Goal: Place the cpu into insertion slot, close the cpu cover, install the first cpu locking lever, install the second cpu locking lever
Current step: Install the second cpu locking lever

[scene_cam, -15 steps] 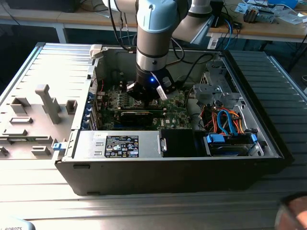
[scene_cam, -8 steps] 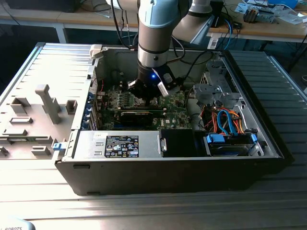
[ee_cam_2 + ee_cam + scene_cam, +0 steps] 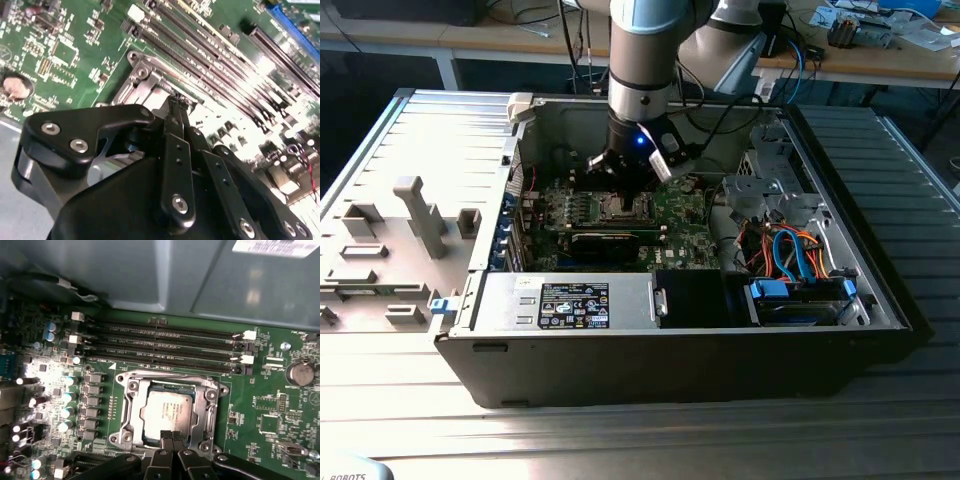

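The cpu (image 3: 167, 412), a silver-topped square chip, lies in the insertion slot (image 3: 165, 386) on the green board. The cpu cover (image 3: 131, 405), a grey metal frame, lies flat around it with the chip showing through its window. My gripper (image 3: 170, 434) stands at the chip's edge, its black fingers (image 3: 164, 440) pressed together with nothing between them. In the second wrist view the gripper (image 3: 176, 102) points down at the cover's metal frame (image 3: 142, 75). In the exterior view the gripper (image 3: 625, 190) hangs inside the open computer case, right over the socket (image 3: 620, 207).
Long black memory slots (image 3: 165, 340) run beside the socket, a row of capacitors (image 3: 67, 397) flanks it, and a coin battery (image 3: 299, 372) sits further off. A black expansion card (image 3: 605, 240), a power supply (image 3: 580, 300) and cable bundles (image 3: 790, 250) crowd the case. A grey parts fixture (image 3: 390, 240) lies on the exterior view's left.
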`<action>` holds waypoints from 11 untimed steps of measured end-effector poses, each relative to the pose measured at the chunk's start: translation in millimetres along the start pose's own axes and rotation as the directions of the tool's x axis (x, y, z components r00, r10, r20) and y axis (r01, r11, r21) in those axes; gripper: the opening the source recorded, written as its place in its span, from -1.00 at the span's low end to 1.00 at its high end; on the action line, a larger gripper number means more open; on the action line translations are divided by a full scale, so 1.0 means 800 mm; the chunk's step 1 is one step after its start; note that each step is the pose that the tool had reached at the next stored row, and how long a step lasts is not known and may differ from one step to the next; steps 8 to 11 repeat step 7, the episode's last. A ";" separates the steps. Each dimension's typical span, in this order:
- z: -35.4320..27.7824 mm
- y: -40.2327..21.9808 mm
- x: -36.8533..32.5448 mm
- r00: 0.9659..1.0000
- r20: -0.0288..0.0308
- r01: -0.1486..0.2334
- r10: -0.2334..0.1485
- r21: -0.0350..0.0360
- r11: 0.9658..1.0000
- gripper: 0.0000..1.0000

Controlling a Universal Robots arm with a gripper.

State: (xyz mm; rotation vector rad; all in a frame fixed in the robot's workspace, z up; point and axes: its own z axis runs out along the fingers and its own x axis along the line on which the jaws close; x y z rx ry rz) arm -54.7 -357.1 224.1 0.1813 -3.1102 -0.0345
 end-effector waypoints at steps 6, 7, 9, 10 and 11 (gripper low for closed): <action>-0.0068 0.0004 0.0002 1.000 0.000 0.000 0.000 0.000 1.000 -0.79; -0.0068 0.0004 0.0002 1.000 0.000 0.000 0.000 0.000 1.000 -0.79; -0.0068 0.0004 0.0002 1.000 0.000 0.000 0.000 0.000 1.000 -0.79; -0.0068 0.0004 0.0002 1.000 0.000 0.000 0.000 0.000 1.000 -0.79; -0.0068 0.0004 0.0002 1.000 0.000 0.000 0.000 0.000 1.000 -0.79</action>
